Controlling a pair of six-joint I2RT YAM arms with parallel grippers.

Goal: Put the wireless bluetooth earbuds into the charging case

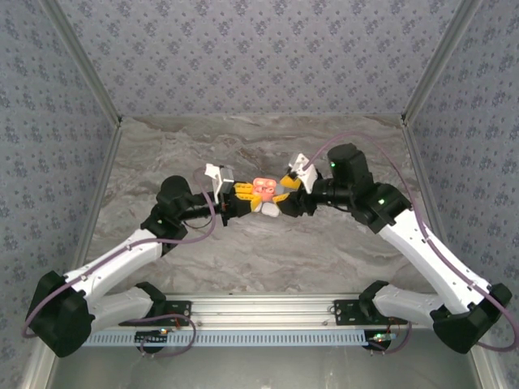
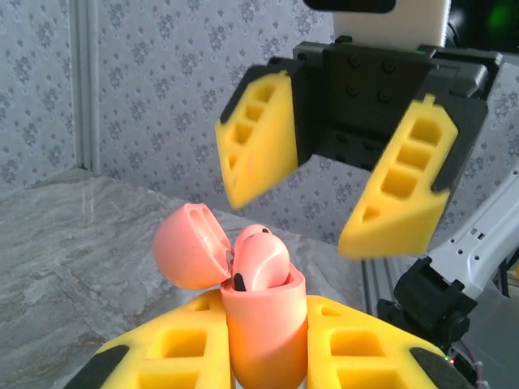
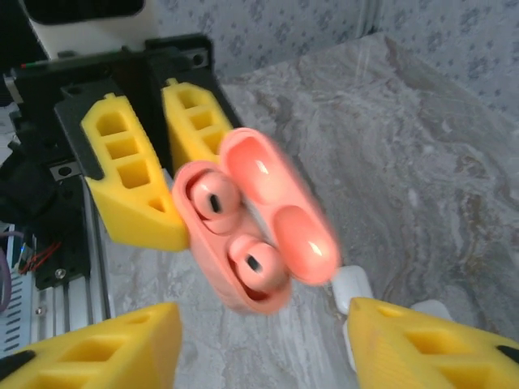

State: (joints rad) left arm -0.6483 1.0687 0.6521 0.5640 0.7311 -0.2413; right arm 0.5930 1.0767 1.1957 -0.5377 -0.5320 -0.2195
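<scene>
A coral-pink charging case (image 2: 263,332) stands upright between the yellow fingers (image 2: 357,348) of my left gripper (image 2: 263,361), which is shut on its body. Its lid (image 2: 188,247) is hinged open. Two coral earbuds (image 3: 212,198) (image 3: 255,263) sit in its sockets, one bud's head (image 2: 259,259) rising above the rim. My right gripper (image 2: 304,219) hangs open just beyond the case, nothing between its fingers. In the right wrist view the case (image 3: 195,243) lies ahead of my right gripper (image 3: 259,328). From above, the case (image 1: 263,188) is held between both arms at mid-table.
A small rounded white item (image 3: 353,284) lies on the marble table (image 3: 422,162) just under the case, also visible from above as a white spot (image 1: 269,211). Patterned walls (image 1: 259,57) close in the back and sides; a metal rail (image 1: 259,306) runs along the near edge.
</scene>
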